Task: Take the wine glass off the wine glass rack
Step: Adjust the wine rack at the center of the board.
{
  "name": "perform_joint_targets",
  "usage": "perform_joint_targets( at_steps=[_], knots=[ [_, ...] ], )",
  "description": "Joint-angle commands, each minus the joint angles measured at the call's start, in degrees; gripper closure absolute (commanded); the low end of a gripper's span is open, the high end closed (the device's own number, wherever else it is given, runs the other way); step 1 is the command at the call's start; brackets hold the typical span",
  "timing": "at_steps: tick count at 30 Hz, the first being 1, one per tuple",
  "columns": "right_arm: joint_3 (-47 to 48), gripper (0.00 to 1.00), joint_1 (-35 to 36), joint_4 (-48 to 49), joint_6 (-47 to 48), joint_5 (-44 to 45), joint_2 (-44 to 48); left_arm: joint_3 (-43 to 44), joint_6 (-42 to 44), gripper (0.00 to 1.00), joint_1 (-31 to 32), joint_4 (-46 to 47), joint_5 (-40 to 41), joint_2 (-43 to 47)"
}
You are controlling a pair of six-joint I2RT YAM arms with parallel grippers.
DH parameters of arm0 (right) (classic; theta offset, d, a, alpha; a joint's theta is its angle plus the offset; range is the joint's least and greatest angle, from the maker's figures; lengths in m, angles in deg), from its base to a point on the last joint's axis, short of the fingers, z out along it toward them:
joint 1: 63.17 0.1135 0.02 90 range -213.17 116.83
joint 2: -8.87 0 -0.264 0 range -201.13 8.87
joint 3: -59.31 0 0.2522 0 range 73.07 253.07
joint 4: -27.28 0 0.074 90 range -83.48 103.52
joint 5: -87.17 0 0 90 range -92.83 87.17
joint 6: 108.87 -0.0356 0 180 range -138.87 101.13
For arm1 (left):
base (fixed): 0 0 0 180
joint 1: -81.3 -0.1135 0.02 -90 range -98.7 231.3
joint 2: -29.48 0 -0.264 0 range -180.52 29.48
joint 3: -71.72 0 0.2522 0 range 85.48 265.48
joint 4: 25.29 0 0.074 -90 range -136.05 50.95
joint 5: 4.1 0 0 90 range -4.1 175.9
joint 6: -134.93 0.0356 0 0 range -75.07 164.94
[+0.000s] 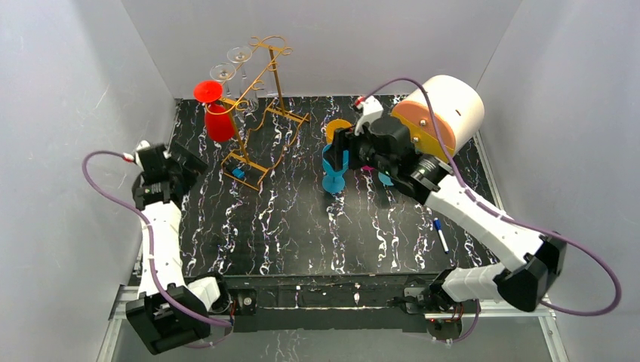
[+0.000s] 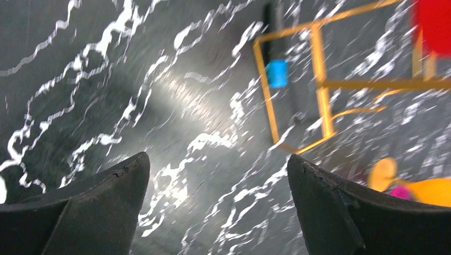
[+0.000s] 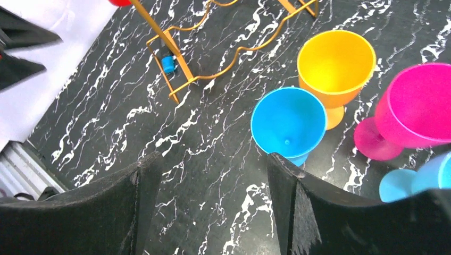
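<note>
The black, white-veined bench (image 1: 302,234) fills the floor of a white-walled booth. At its far right corner lies a fat white roll (image 1: 453,105) with an orange end. The right arm (image 1: 483,219) reaches from its near base to the middle of the far half. The left arm (image 1: 162,234) is folded up at the left edge.

The wine glass rack (image 1: 274,75) stands upright on the far left-centre of the bench. A red wine glass (image 1: 217,117) hangs upside down from the rack's left side. Two clear wine glasses (image 1: 240,56) hang foot-up behind it.

The right claw (image 3: 213,164) is spread wide with only bare bench between its fingers and nothing in its grip. A blue wine glass (image 3: 288,123) stands upright just beyond its right finger, off the rack. A yellow glass (image 3: 335,61) stands beside the blue one, and a pink glass (image 3: 417,106) and a second blue glass (image 3: 404,183) sit further right.

The left claw (image 2: 217,159) is fully parted and holds nothing; it points at the bench near the rack's base.

A pen (image 1: 441,235) lies near the right arm, and a dark pen with a blue end lies within the rack's base.
</note>
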Motion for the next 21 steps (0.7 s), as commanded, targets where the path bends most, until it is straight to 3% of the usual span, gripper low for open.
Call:
perform_joint_targets(
  at_steps=[1,10,14,21],
  knots=[
    [-5.50,0.21,-0.82,9.45,-2.61,4.94,7.06,12.60,0.15,0.02,-1.02,4.22,-6.38,-2.49],
    [-6.44,0.20,-2.12,7.80,-2.78,9.12,9.99,28.30,0.52,0.02,-1.07,7.66,-11.36,-13.67],
    [-10.79,0.20,-2.14,12.70,-2.34,9.45,9.89,28.71,-3.27,0.02,-1.11,17.81,-17.69,-19.15],
    [-6.97,0.18,-2.29,8.55,-2.43,4.49,3.39,28.82,-7.62,0.06,-1.15,27.21,-25.49,-22.71]
  ],
)
